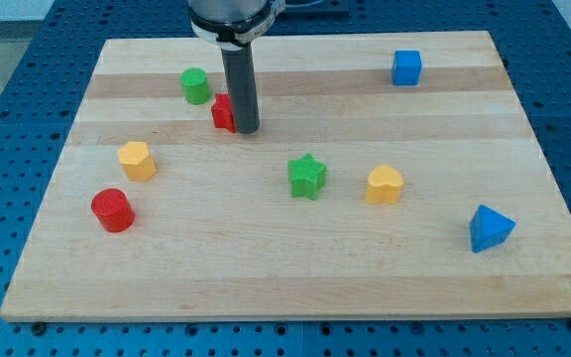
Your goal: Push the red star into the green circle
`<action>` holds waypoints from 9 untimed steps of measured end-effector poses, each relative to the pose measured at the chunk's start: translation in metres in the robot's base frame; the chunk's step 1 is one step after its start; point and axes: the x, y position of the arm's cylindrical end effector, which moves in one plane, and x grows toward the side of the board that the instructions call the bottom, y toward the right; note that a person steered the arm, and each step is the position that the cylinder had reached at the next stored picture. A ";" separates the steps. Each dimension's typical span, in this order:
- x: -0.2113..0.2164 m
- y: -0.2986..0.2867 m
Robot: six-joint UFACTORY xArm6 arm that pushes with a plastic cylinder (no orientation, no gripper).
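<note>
The red star (223, 112) lies near the view's top left, partly hidden behind my rod. The green circle (195, 85), a short cylinder, stands just up and left of it, a small gap apart. My tip (245, 130) rests on the board touching the red star's right side, at the star's lower right.
The wooden board (295, 268) carries a yellow hexagon block (137, 160), a red cylinder (112, 209), a green star (307, 177), a yellow heart block (385, 184), a blue triangle (489, 228) and a blue cube (406, 66). A blue perforated table surrounds the board.
</note>
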 end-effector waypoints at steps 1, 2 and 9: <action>-0.009 0.047; -0.010 0.022; -0.025 -0.037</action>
